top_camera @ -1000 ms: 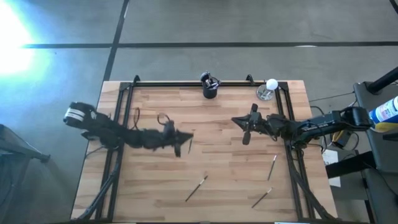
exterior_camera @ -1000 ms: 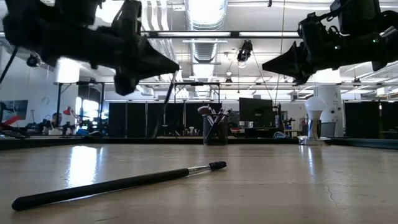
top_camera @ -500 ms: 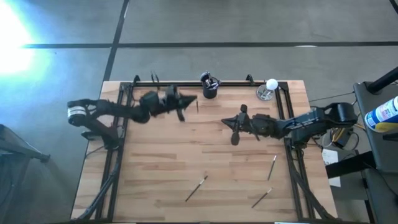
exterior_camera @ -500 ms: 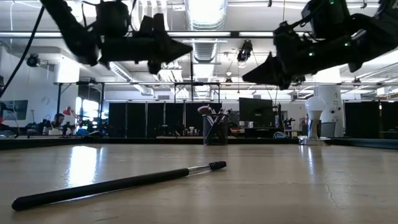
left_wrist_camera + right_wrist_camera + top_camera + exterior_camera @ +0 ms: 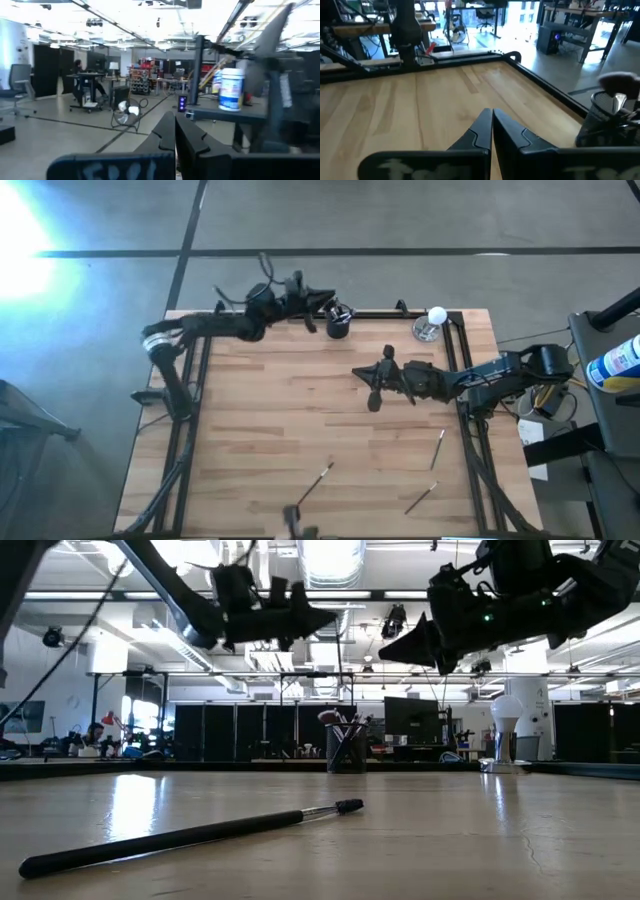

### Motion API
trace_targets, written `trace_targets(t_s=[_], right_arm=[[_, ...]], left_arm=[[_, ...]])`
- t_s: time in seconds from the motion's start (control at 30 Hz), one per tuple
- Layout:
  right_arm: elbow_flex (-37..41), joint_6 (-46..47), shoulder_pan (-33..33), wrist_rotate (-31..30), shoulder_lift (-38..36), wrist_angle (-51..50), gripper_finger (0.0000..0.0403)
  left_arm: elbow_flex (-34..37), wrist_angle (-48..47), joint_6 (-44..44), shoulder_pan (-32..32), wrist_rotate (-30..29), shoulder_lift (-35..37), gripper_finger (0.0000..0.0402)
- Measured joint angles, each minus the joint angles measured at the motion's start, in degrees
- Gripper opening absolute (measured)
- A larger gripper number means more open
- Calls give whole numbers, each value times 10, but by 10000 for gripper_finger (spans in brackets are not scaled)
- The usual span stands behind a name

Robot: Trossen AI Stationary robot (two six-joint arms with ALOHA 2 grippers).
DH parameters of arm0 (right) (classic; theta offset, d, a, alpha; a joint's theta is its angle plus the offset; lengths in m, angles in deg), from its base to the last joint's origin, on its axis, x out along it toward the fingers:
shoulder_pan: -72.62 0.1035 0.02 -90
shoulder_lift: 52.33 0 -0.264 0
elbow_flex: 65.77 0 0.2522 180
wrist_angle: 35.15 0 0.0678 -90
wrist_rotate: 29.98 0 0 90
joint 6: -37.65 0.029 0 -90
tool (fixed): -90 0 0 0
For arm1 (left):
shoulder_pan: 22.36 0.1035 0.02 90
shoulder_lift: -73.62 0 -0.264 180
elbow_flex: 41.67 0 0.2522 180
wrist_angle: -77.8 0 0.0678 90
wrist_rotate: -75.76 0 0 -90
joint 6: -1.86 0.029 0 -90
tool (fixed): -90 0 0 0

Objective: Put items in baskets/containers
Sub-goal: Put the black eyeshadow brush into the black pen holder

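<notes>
While the left gripper [image 5: 322,308] is raised at the table's far edge, just beside the black cup [image 5: 338,323], its fingers [image 5: 167,137] are pressed together and a thin dark brush hangs down from between them. The right gripper [image 5: 362,374] hangs above the table's middle, right of centre, and its fingers [image 5: 487,131] are likewise closed, but with nothing in their grasp.

The black cup stands upright at the middle of the far edge and holds several brushes, heads up (a fluffy head shows in the right wrist view [image 5: 620,80]). Three brushes lie loose on the near half of the wooden table [image 5: 250,430]:

- a dark-handled brush [image 5: 316,482] near the front centre, lying diagonally;
- a second brush [image 5: 438,448] to its right, near the right rail;
- a third brush [image 5: 421,499] near the front right corner.

A small shiny dish with a white ball [image 5: 432,323] stands at the far right corner, apart from the cup.

Markings: a white bottle with a blue label [image 5: 230,89] shows in the left wrist view; its text cannot be read.
</notes>
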Motion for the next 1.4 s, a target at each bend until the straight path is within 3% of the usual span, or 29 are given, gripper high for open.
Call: trace_targets(t_s=[0.37,0.63,1.13,1.27,1.4], right_arm=[[22,-13,0,0,-47,-6,11],[37,-11,0,-1,-57,-6,11],[38,28,0,-4,-57,-6,11],[38,44,0,2,-57,-15,11],[38,65,0,2,-58,-30,11]], left_arm=[[-141,-69,-21,46,20,-183,0],[-168,-81,-46,57,21,-237,0],[-167,-283,7,57,34,-138,73],[-141,-321,33,52,42,-95,72],[-63,-302,49,32,41,-33,47]])
